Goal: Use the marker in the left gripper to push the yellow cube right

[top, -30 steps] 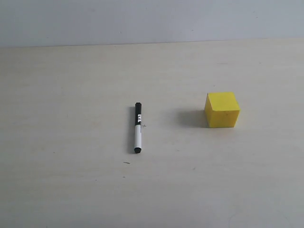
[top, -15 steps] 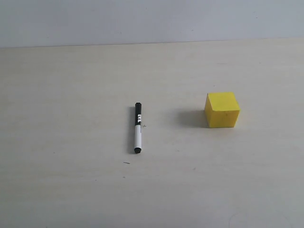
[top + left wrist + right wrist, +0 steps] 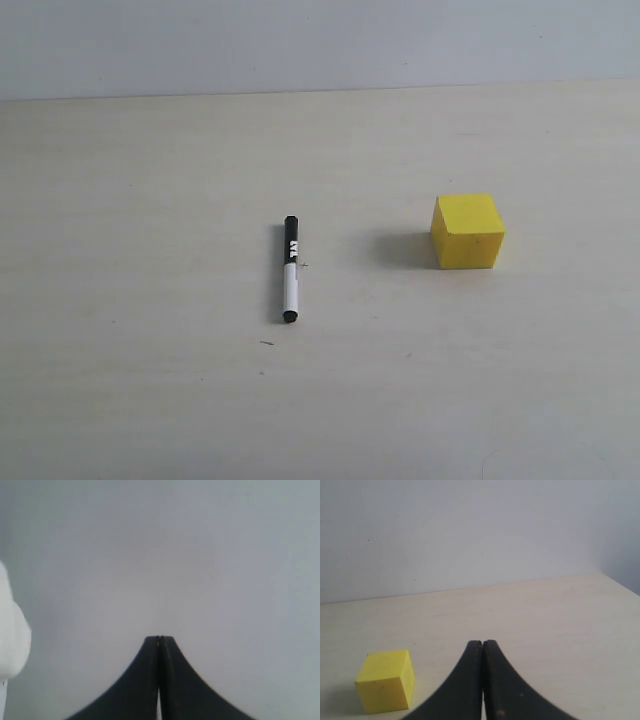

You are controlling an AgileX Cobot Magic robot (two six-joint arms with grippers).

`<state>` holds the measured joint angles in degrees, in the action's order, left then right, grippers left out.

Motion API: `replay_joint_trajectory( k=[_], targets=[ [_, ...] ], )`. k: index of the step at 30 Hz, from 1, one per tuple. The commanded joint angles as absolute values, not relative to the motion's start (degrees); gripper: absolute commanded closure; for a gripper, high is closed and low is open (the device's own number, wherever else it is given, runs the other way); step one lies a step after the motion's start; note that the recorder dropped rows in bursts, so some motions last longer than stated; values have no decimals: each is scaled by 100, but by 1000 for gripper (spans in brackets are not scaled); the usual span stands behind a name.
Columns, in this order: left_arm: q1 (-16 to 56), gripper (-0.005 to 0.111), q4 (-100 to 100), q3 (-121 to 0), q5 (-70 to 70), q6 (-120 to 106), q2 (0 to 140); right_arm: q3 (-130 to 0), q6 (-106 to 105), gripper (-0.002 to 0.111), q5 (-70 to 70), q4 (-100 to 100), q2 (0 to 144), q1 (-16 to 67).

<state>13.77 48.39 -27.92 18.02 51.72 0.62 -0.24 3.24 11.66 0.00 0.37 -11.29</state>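
The marker (image 3: 290,269) lies flat on the pale table near the middle of the exterior view, black cap toward the far side. The yellow cube (image 3: 467,232) rests to its right, apart from it. Neither arm appears in the exterior view. My left gripper (image 3: 160,639) is shut with nothing between its fingers and faces a plain grey wall. My right gripper (image 3: 483,643) is shut and empty too, held above the table with the yellow cube (image 3: 386,681) off to one side of it.
The table's (image 3: 150,200) far edge meets a grey wall (image 3: 320,40). A blurred white shape (image 3: 11,635) shows at the edge of the left wrist view. The right wrist view shows the table corner (image 3: 615,582).
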Motion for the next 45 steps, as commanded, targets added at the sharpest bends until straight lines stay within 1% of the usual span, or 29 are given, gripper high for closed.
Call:
replay_joint_trajectory(
  k=[1, 10, 15, 28, 37, 45],
  targets=[
    [1239, 107, 4476, -2788, 1822, 5138, 0, 0, 308, 108, 1136, 0, 0, -1177],
    [642, 107, 4430, -2778, 1838, 5137, 0, 0, 308, 108, 1136, 0, 0, -1177],
    [465, 107, 3446, -2660, 1895, 5137, 0, 0, 308, 108, 1136, 0, 0, -1177],
    [466, 107, 3350, -1250, 2052, 5137, 0, 0, 308, 108, 1136, 0, 0, -1177],
    [466, 107, 3326, -693, 2052, 5137, 0, 0, 308, 108, 1136, 0, 0, -1177],
    [466, 107, 3341, -558, 2106, 5137, 0, 0, 308, 108, 1136, 0, 0, -1177]
  ],
)
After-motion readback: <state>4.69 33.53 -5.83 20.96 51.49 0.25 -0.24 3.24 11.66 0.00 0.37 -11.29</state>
